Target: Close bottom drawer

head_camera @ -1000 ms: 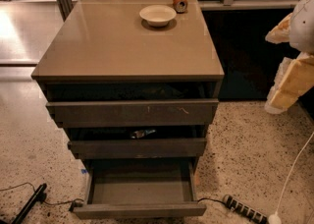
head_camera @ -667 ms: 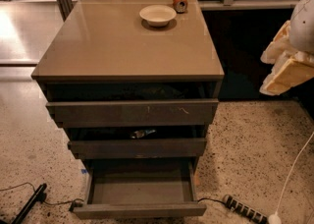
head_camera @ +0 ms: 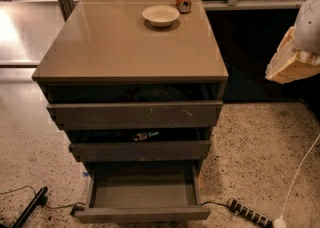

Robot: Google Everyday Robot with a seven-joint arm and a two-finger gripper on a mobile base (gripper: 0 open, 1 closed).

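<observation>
The bottom drawer (head_camera: 142,214) is the lowest of three dark grey-brown drawers in the cabinet. It stands pulled far out toward me, and its shallow tray looks empty. The middle drawer (head_camera: 140,150) and the top drawer (head_camera: 135,115) are each pulled out a little. My gripper (head_camera: 291,63), cream-coloured on a white arm, hangs in the air at the right edge of the view. It is level with the cabinet top, well to the right of the cabinet and far above the bottom drawer. It holds nothing that I can see.
On the cabinet top (head_camera: 115,47) stand a white bowl (head_camera: 160,15) and an orange can (head_camera: 183,0). A power strip (head_camera: 248,213) with a white cable lies on the speckled floor at the lower right. A black cable and rod (head_camera: 30,207) lie at the lower left.
My gripper has closed at the right edge. The drawers have not moved.
</observation>
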